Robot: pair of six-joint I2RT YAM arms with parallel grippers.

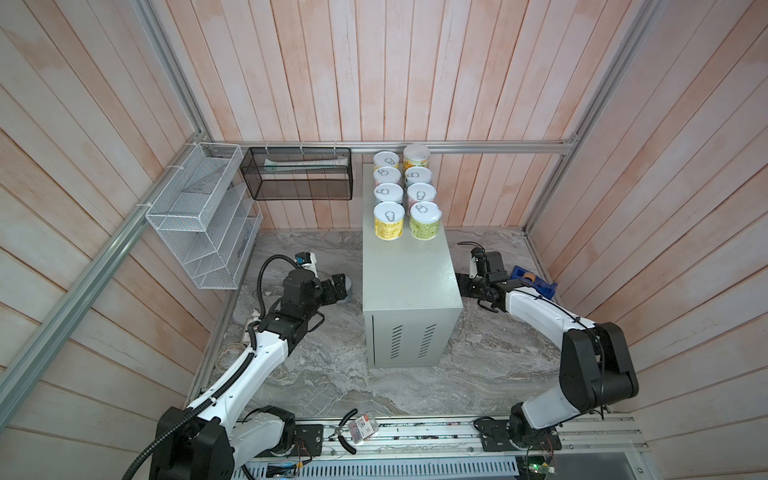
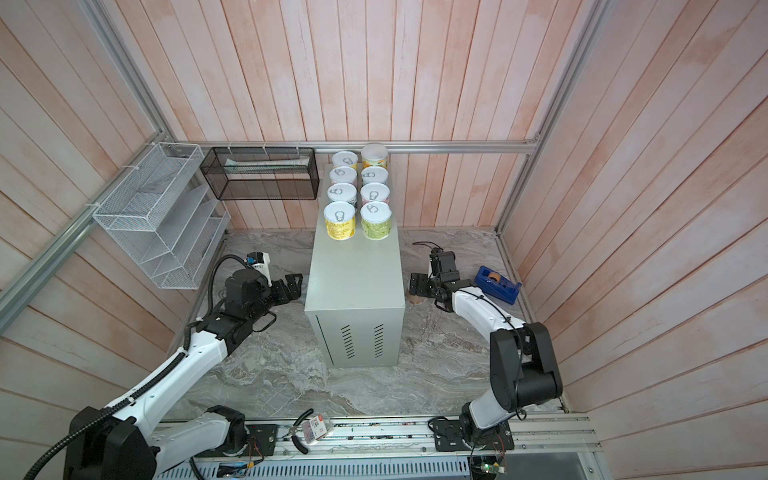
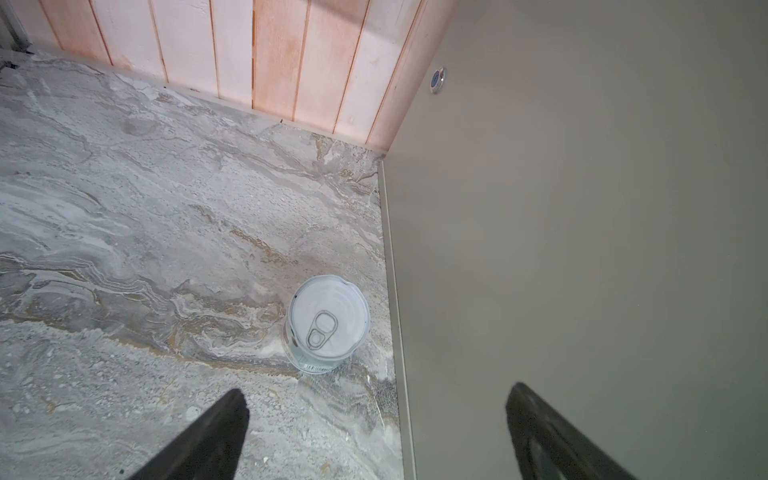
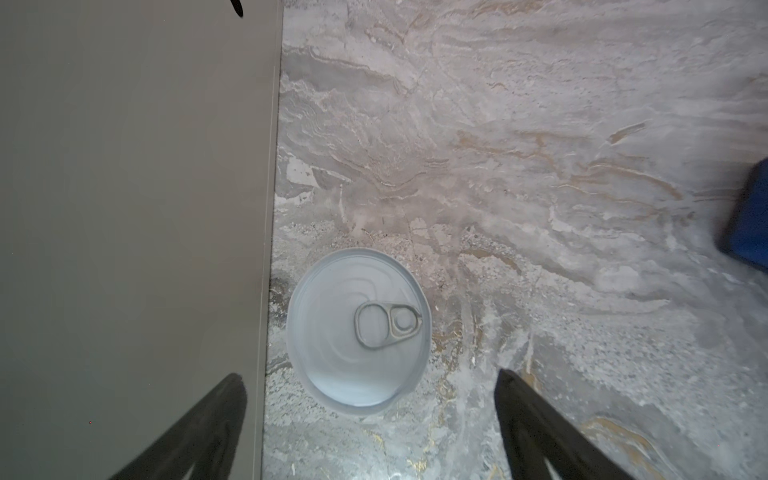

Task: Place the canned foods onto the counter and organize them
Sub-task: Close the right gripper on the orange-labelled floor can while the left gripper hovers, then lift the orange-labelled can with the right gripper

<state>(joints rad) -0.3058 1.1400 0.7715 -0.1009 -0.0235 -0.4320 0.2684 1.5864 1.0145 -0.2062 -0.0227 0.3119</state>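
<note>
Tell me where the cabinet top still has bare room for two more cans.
The near half of the cabinet top is bare, from the yellow can and green can forward to the front edge, full width. Behind those two it is crowded: cans two abreast with no gap between.

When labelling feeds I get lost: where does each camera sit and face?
Both top views: high behind, looking down at cabinet, its cans; left arm, right arm show.
Left wrist: on left arm, looking down past left gripper at a pale can.
Right wrist: likewise, right gripper above another can.
Shared: both wrist views show cabinet's side.
</note>
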